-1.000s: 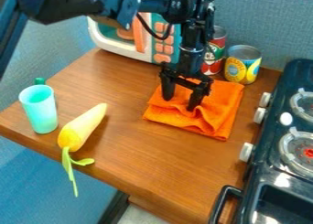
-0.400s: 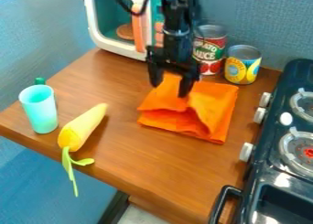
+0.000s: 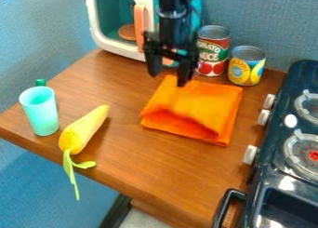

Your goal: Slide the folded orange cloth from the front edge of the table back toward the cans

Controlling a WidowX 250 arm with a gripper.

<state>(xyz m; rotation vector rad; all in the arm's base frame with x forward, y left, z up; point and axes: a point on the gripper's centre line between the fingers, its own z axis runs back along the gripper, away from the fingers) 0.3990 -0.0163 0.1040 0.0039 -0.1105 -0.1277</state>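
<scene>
- Has a wooden tabletop (image 3: 133,166) under most things, with a dark stove (image 3: 282,159) beside its right edge.
- Shows a toy microwave (image 3: 112,24) at the back.
- Spreads an orange cloth (image 3: 195,101) before two cans, lying flatter now than in the previous frame, when raised and creased at its far part.
- Hangs the pincer (image 3: 168,80) wide open over the cloth's far corner, higher and farther back than before; cannot tell about contact.
- Lays a yellow carrot-shaped toy (image 3: 85,129) at left, near a teal cup (image 3: 40,111).
- Stands a red can (image 3: 213,52) and a yellow-blue can (image 3: 247,66) behind the cloth.
</scene>
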